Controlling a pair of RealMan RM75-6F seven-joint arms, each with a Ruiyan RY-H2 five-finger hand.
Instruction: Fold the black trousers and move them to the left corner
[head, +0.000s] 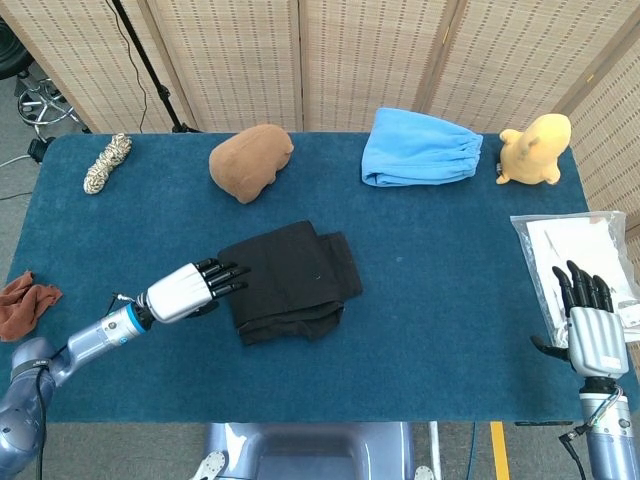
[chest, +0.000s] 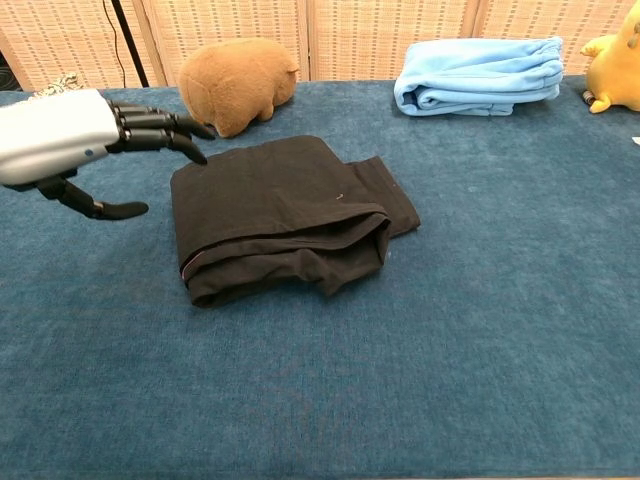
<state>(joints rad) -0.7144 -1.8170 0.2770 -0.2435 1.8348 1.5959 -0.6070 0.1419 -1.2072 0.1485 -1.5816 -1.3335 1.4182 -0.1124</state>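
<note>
Your black trousers (head: 291, 281) lie folded into a thick bundle near the middle of the blue desk (head: 430, 330), with the layered open edge facing the robot in the chest view and one flap sticking out on the side toward your right arm. Your left robot hand (head: 188, 290) sits just beside the bundle's left edge, fingers (chest: 160, 125) stretched out and slightly apart, the tips reaching over the near corner of the cloth without gripping it; the thumb hangs below, apart from the fingers, and nothing is held. Whether the fingertips actually touch the fabric cannot be told from either view. Your right robot hand (head: 588, 325) is held level at the far right edge of the desk, fingers straight and a little spread, empty, just beside a clear plastic bag (head: 567, 248) with white contents. Along the back of the desk you have a coiled rope (head: 106, 162), a brown plush lump (head: 251, 160), a folded light-blue cloth (head: 420, 148) and a yellow plush toy (head: 535, 148). A crumpled rust-brown rag (head: 25, 304) lies at the desk's left edge.
</note>
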